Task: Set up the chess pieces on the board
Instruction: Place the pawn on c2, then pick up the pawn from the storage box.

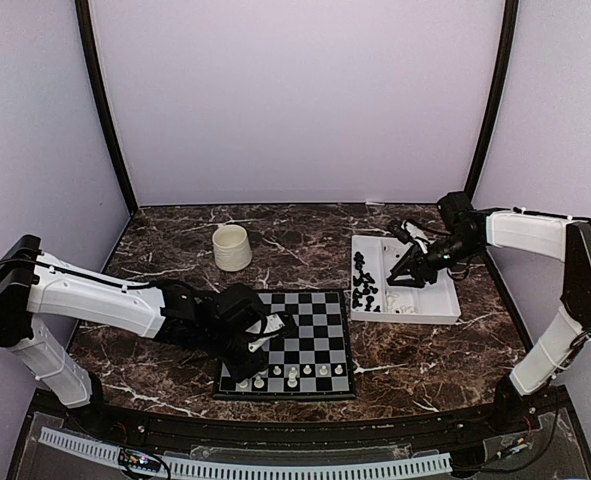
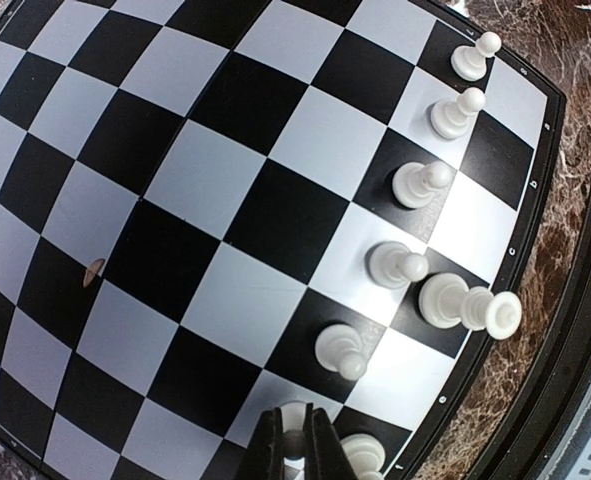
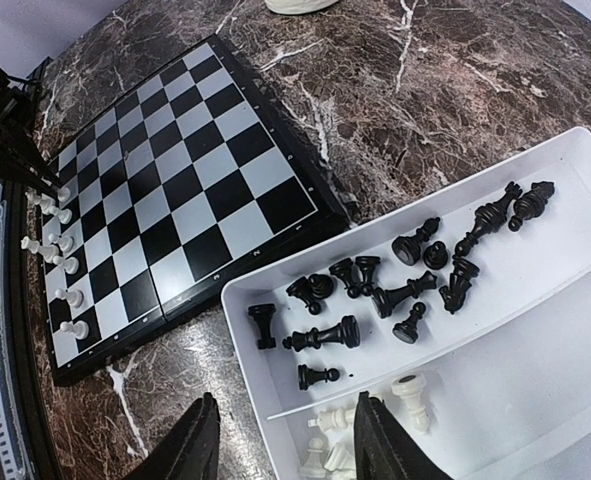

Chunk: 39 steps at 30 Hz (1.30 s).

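Note:
The board lies near the front, left of centre. My left gripper hangs over its near-left part. In the left wrist view this gripper is shut on a white pawn over a light square near the rim. A row of white pawns and a larger white piece stand along that edge. My right gripper is open and empty above the tray. It also shows in the top view. Black pieces and white pieces lie in separate compartments.
The white tray sits right of the board, close to its edge. A cream cup stands behind the board at the left. The board also shows in the right wrist view. Marble tabletop surrounds everything.

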Available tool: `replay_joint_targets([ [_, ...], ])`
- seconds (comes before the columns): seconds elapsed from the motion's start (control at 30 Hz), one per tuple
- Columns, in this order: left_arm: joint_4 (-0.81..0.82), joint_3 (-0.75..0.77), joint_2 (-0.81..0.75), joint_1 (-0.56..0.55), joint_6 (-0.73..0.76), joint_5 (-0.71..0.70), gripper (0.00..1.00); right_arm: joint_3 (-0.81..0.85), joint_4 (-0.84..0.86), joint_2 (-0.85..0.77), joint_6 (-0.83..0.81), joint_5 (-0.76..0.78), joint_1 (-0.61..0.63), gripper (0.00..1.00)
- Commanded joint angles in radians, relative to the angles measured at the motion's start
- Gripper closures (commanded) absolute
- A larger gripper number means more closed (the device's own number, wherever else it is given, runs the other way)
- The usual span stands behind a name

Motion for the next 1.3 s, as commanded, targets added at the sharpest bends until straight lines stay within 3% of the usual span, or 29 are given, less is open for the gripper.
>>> replay_joint_targets([
  [0.0, -0.009, 0.016, -0.004, -0.007, 0.0, -0.008, 0.93, 0.025, -0.007, 0.011, -0.013, -0.02, -0.003, 0.53],
  [0.23, -0.018, 0.013, -0.009, -0.007, 0.0, -0.045, 0.92, 0.027, -0.011, 0.012, -0.015, -0.023, -0.004, 0.53],
  [0.53, -0.026, 0.01, -0.024, -0.008, -0.001, -0.046, 0.77, 0.029, -0.018, 0.014, -0.017, -0.028, -0.003, 0.53],
  [0.77, -0.041, 0.028, -0.071, -0.01, 0.0, -0.051, 0.71, 0.061, -0.035, 0.014, -0.003, -0.026, -0.004, 0.53],
  [1.1, -0.091, 0.141, -0.162, -0.006, 0.046, -0.176, 0.6, 0.198, -0.152, 0.073, 0.01, 0.191, -0.005, 0.55],
  [1.27, 0.064, 0.176, -0.153, 0.023, 0.01, -0.201, 0.55, 0.22, -0.197, 0.151, -0.028, 0.283, -0.005, 0.59],
])
